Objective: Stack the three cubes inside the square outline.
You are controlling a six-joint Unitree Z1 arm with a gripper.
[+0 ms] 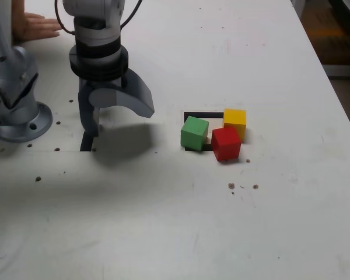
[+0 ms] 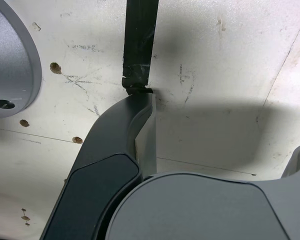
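Note:
In the exterior view the three cubes sit close together on the white table, none on top of another. The green cube point(image 1: 194, 133) covers the left side of the square outline point(image 1: 203, 115). The yellow cube point(image 1: 235, 122) is at its far right corner and the red cube point(image 1: 226, 143) at its near right corner. My gripper point(image 1: 118, 121) hangs open and empty well to the left of them, jaws spread wide. In the wrist view one finger point(image 2: 135, 135) hangs over the end of a black tape strip point(image 2: 140, 40); no cubes show there.
The arm's grey base point(image 1: 14, 111) stands at the exterior view's left edge, seen also in the wrist view as the base point(image 2: 10, 65). A person's hand point(image 1: 38, 26) rests on the table at the far left. Small dark specks point(image 1: 240, 186) lie near the red cube.

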